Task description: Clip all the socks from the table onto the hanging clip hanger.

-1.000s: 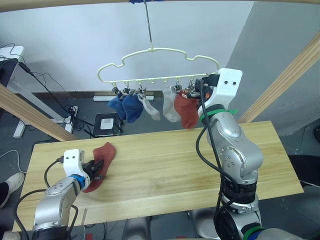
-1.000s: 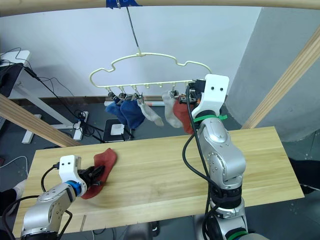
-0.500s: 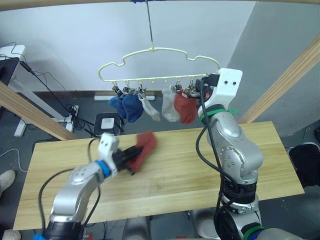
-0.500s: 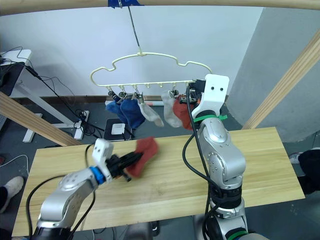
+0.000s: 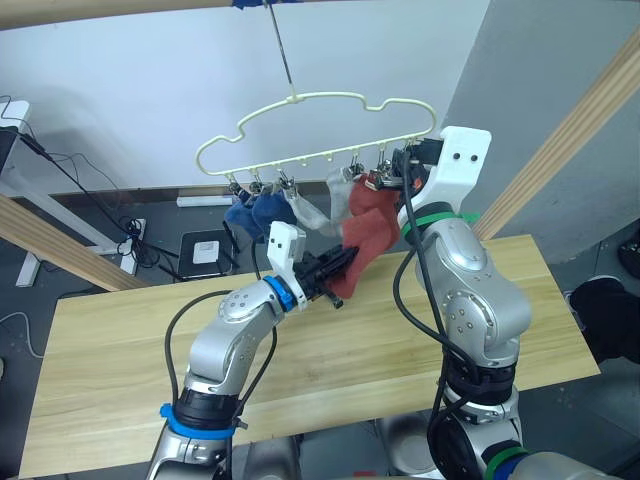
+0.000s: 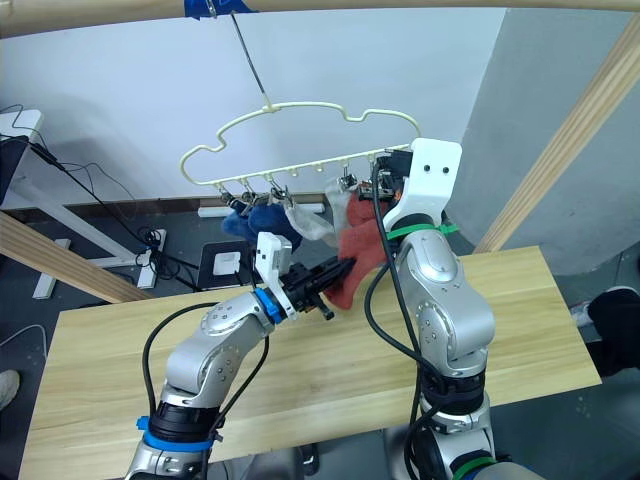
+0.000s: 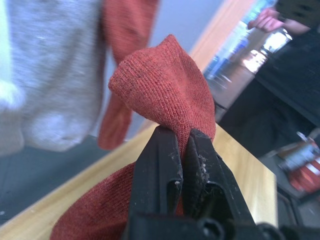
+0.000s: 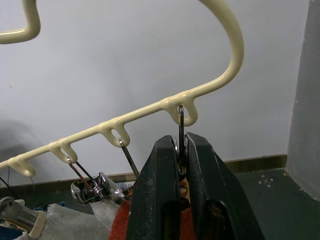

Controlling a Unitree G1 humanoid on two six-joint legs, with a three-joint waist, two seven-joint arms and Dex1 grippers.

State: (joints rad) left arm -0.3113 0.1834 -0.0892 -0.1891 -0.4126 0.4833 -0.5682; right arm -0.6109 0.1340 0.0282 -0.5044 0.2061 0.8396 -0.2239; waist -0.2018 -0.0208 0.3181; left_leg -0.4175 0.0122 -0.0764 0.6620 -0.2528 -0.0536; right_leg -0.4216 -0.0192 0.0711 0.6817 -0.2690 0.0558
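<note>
Left gripper clamps rust-red sock; right gripper pinches end clip of clip hanger; hanger sway risks misalignment

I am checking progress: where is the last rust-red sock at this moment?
The rust-red sock is off the table, shut in the left end effector, raised just below the clip hanger beside the hung rust-red sock.

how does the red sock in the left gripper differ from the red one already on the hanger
The held red sock is pinched in the left gripper above the table, bunched and folded. The hung red sock dangles full-length from the clip hanger, beside the right gripper. Both are rust-red.
</note>
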